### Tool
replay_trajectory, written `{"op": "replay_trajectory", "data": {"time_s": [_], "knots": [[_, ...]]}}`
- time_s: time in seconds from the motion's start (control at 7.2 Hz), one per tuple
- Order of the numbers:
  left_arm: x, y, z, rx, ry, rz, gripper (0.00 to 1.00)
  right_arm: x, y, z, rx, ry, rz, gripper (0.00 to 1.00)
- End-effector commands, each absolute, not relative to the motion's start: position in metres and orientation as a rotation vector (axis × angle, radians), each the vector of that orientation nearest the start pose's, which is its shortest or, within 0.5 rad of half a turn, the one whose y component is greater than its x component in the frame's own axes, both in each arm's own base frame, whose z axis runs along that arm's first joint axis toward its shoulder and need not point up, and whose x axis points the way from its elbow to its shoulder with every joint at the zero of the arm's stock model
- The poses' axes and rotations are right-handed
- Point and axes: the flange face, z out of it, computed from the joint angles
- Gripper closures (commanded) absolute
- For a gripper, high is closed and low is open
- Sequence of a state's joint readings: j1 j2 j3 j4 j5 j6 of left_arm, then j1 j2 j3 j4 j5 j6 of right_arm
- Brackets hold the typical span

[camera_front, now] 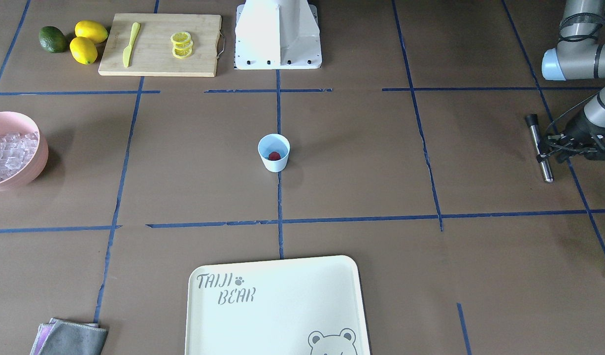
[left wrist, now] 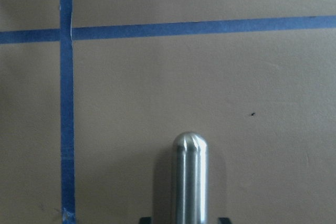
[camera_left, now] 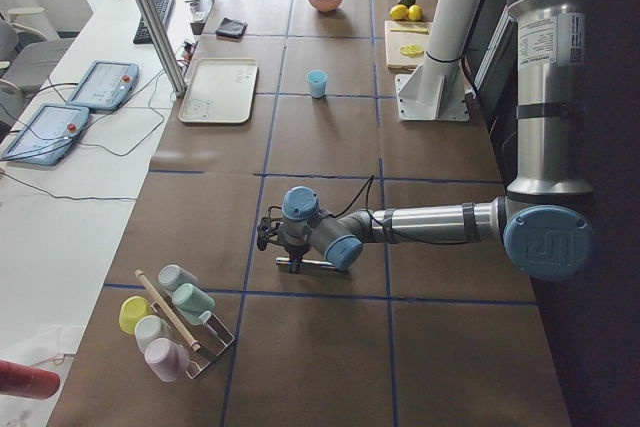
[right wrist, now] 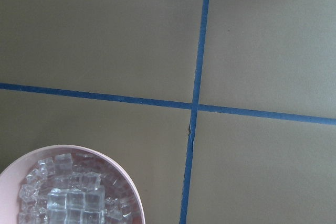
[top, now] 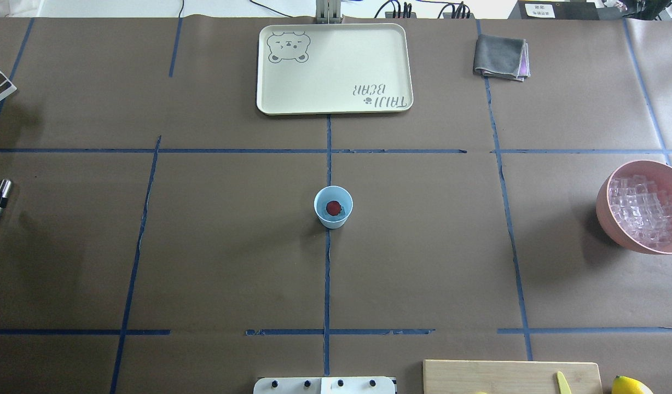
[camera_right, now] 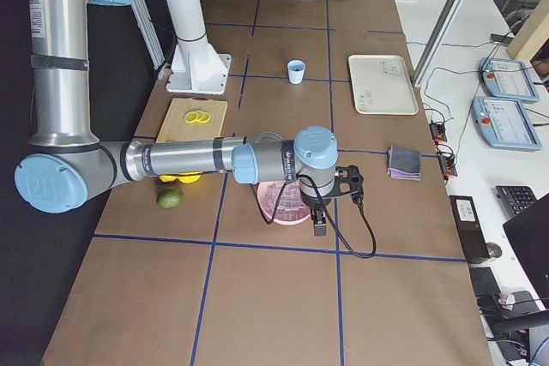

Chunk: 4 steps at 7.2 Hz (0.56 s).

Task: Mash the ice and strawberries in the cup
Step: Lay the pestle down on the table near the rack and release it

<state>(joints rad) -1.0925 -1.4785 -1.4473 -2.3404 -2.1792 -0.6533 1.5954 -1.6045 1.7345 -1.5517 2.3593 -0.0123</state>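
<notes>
The pale-blue cup (camera_front: 273, 153) stands upright at the table's middle, also in the overhead view (top: 332, 207). One red strawberry (camera_front: 274, 156) lies inside it. The ice (camera_front: 9, 155) fills a pink bowl (camera_front: 39, 148) at the table's end on my right, also in the right wrist view (right wrist: 73, 192). My left gripper (camera_front: 543, 157) is far from the cup and opening around a metal rod (camera_front: 539, 148) that lies on the table; its rounded tip shows in the left wrist view (left wrist: 190, 177). My right gripper (camera_right: 322, 220) hangs over the bowl's edge; I cannot tell if it is open.
A cream tray (top: 334, 68) lies across the table from me. A cutting board (camera_front: 159, 44) with lemon slices and a yellow knife, two lemons and an avocado (camera_front: 52, 39) sit near my base. A grey cloth (top: 500, 56) lies beside the tray. A rack of cups (camera_left: 170, 327) stands past my left gripper.
</notes>
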Motion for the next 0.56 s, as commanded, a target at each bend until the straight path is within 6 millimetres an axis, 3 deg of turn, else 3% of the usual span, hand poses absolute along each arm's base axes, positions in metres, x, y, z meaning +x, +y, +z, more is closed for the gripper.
{"op": "replay_trajectory", "data": {"time_s": [0.0,0.42], "knots": [[0.146,-0.449,0.687,0.155,0.799,0.008,0.00,0.075,-0.482,0.591,0.157,-0.784,-0.048,0.00],[0.143,-0.452,0.676,0.155,0.843,0.073,0.00,0.075,-0.482,0.591,0.157,-0.784,-0.048,0.00]]}}
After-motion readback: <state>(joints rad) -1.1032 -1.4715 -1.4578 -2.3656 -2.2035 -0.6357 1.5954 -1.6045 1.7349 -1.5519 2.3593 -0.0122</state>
